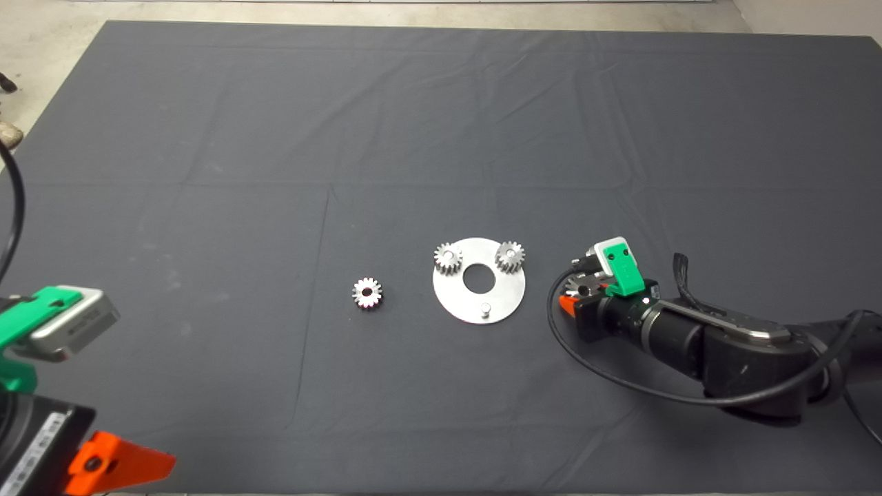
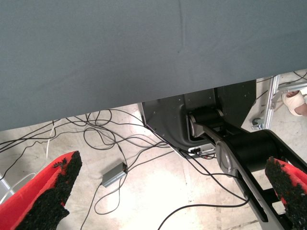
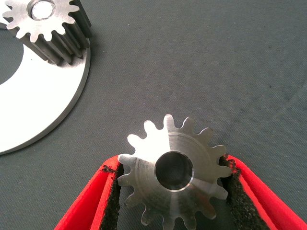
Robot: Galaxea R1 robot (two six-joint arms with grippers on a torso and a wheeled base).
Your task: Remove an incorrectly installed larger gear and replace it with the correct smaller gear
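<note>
My right gripper (image 1: 572, 293) (image 3: 170, 163) sits just right of the round silver plate (image 1: 506, 293) (image 3: 43, 100), shut on the larger gear (image 1: 576, 282) (image 3: 144, 179), a bright flat spur gear gripped between both black pads. Left of the plate, the smaller gear (image 1: 367, 293), with long teeth and a dark centre hole, lies loose on the mat. Two small spur gears (image 1: 448, 258) (image 1: 510, 256) sit on the plate's far pegs; one of them (image 3: 48, 24) shows in the right wrist view. The near peg (image 1: 486, 309) is bare. My left gripper (image 1: 103, 468) (image 2: 173, 163) is parked at the lower left, open.
The dark mat (image 1: 441, 138) covers the table. The right arm's black cable (image 1: 586, 365) loops over the mat below the gripper. The left wrist view looks past the mat's edge to the floor, with cables, a black robot base (image 2: 192, 120) and a person's shoe (image 2: 295, 103).
</note>
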